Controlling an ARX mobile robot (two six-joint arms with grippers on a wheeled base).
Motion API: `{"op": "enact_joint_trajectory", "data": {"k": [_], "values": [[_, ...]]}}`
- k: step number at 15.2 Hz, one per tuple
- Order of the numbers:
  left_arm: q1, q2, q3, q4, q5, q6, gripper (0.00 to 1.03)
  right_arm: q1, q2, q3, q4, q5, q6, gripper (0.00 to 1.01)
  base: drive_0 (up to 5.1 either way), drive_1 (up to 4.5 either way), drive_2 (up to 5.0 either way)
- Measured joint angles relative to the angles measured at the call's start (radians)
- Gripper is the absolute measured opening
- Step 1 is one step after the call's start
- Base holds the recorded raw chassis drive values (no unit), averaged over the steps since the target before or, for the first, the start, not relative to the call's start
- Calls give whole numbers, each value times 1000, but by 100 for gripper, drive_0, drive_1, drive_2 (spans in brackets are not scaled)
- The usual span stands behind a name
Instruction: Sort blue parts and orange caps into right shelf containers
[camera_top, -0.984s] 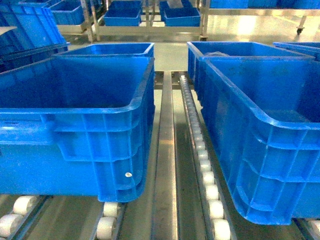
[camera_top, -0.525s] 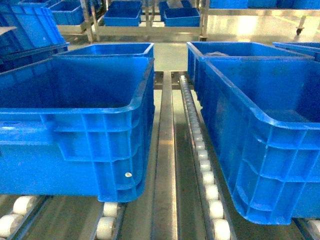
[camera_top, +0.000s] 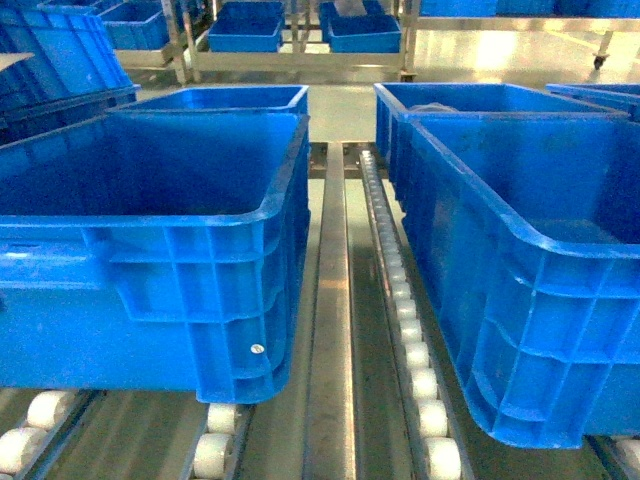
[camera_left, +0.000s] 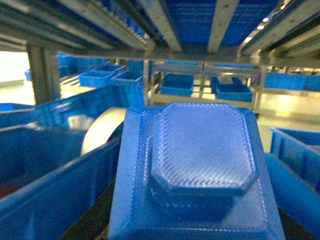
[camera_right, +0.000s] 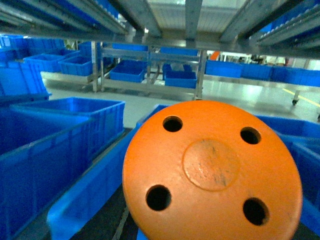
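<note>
1. Orange cap (camera_right: 212, 172): round, flat top with four holes, fills the right wrist view; right jaws unseen, grip cannot be told.
2. Blue part (camera_left: 200, 165): textured octagonal block, fills the left wrist view; left jaws unseen likewise.
3. Blue crates (camera_top: 200, 215), (camera_top: 520, 250): deep, on a roller shelf (camera_top: 415, 350).

1 blue part (camera_left: 200, 160), 1 orange cap (camera_right: 212, 172)
</note>
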Motion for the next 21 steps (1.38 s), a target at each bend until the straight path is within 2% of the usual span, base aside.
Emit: {"op": "enact_joint_trajectory", "data": {"k": [2,3,4,5,7,8,9,11,12,13,14,17,18,19,20,21], "values": [[-15,128,80,62,32,-1,42,7,140,89,77,6,3,44,0,0,0],[-35,250,169,57,57,-6,42,14,272,184,122,11,7,44,0,0,0],[-70,444,305,11,75,-15,42,30,481,318,133,53,5,44,0,0,0],[-93,608,417,-33,62,-12,42,42,658,427,91,93,3,44,0,0,0],[-106,778,570,-88,47,-30,42,58,874,568,48,149,-5,44,0,0,0],[-106,816,623,-93,50,-50,51,67,927,621,48,164,-7,44,0,0,0],[-104,798,624,-109,38,-71,99,92,938,657,55,265,-59,99,0,0,0],[-104,798,624,-107,38,-74,98,92,938,657,57,265,-64,98,0,0,0],[-103,797,610,-55,46,-61,93,82,923,611,143,190,-19,86,0,0,0],[-97,779,567,-6,53,-48,85,80,887,552,170,168,3,77,0,0,0],[-93,738,500,21,59,-35,76,75,848,492,188,156,18,67,0,0,0],[-71,586,269,89,77,-28,37,43,696,286,230,137,38,27,0,0,0],[-35,534,199,95,127,-27,22,34,645,227,232,119,38,12,0,0,0],[-24,503,163,101,127,-27,13,5,612,194,232,77,38,3,0,0,0],[-17,472,131,101,126,-27,4,-13,580,166,229,78,41,2,0,0,0],[-18,420,83,100,127,-27,2,-19,526,124,220,78,42,2,0,0,0]]}}
